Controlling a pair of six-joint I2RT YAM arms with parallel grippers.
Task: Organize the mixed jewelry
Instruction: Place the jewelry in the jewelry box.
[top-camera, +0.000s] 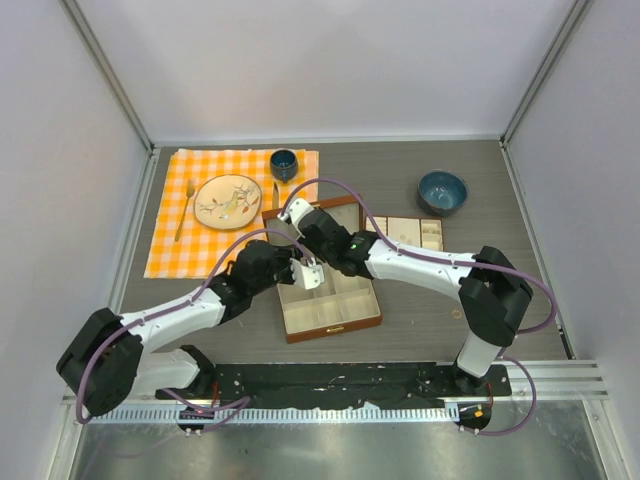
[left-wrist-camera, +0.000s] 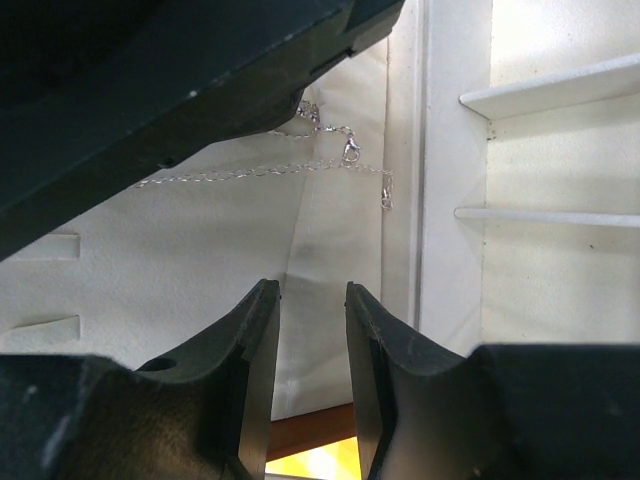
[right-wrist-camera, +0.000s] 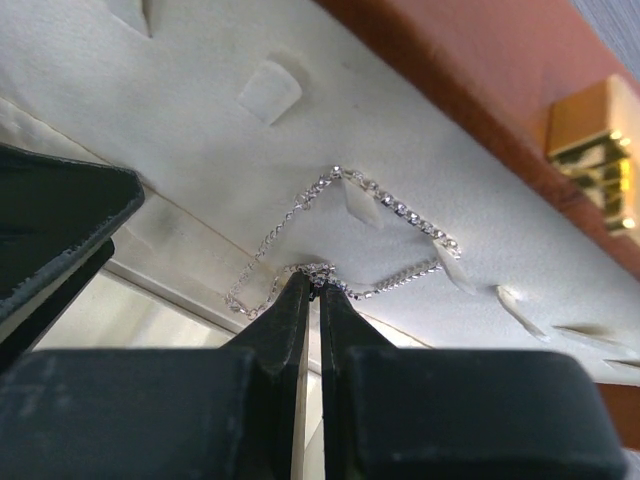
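Note:
The silver chain necklace (right-wrist-camera: 400, 210) lies looped over small tabs on the white lining of the brown box's open lid (right-wrist-camera: 480, 70). My right gripper (right-wrist-camera: 318, 283) is shut on the chain at its lower middle. In the top view it (top-camera: 297, 213) is near the middle of the lid's front edge. The chain also shows in the left wrist view (left-wrist-camera: 250, 172), partly hidden by the right gripper's dark body. My left gripper (left-wrist-camera: 313, 290) is open and empty, just below the chain over the white lining; in the top view it (top-camera: 300, 265) is at the brown box's (top-camera: 335, 322) left side. Small gold rings lie on the table right of the box.
An orange checked cloth (top-camera: 175, 250) at the back left holds a plate (top-camera: 227, 201), a gold spoon (top-camera: 185, 208) and a dark cup (top-camera: 284, 163). A blue bowl (top-camera: 442, 191) stands at the back right. A pale divided tray (top-camera: 418, 232) lies right of the box.

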